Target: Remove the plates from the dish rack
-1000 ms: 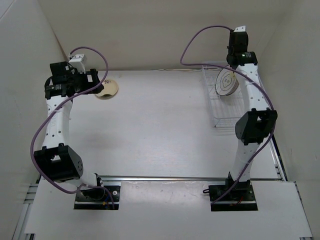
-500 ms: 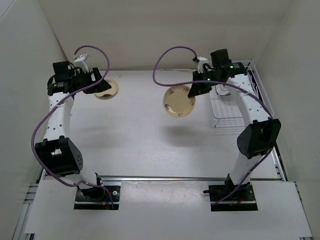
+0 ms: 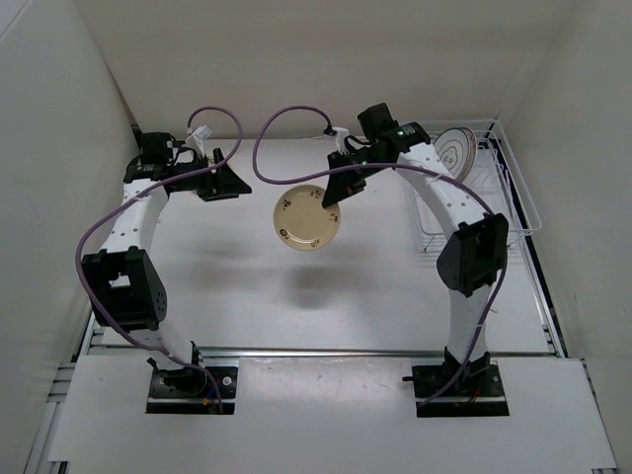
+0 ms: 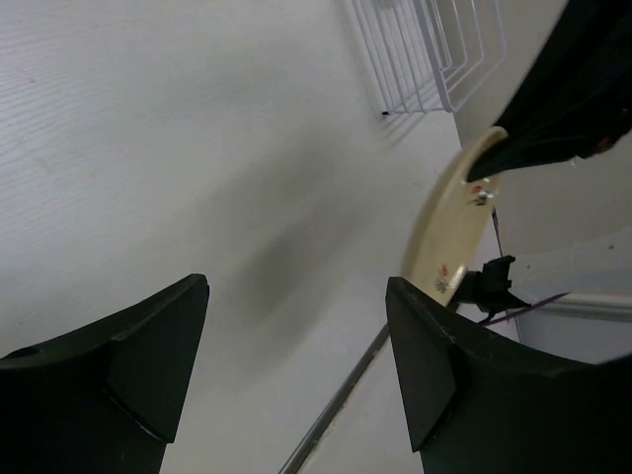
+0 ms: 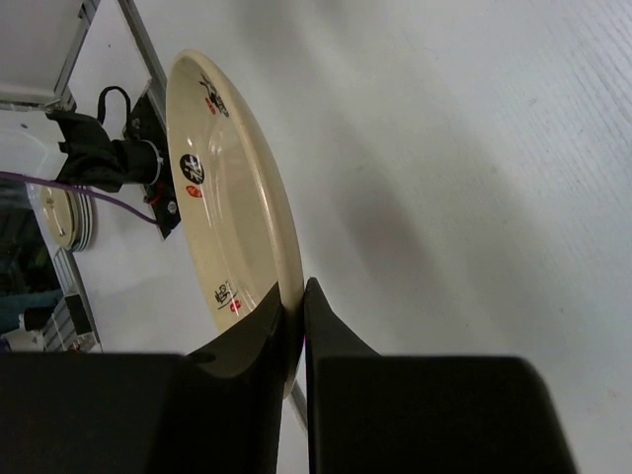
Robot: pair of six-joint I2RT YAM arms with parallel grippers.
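Note:
My right gripper is shut on the rim of a cream-tan plate with small dark and red marks. It holds the plate tilted in the air over the middle of the table. The right wrist view shows the plate pinched between the fingers of that gripper. My left gripper is open and empty, just left of the plate. In its wrist view the gripper faces the plate edge-on. The white wire dish rack stands at the far right and holds a white plate with dark rings, upright.
The rack's wires show at the top of the left wrist view. White walls enclose the table at the back and on both sides. A metal rail runs along the near edge. What looks like a stack of cream plates shows at the left edge of the right wrist view.
My right arm has swung left from the rack, carrying the cream plate to the table's middle. My left gripper has moved right toward it. The ringed plate stays in the rack.

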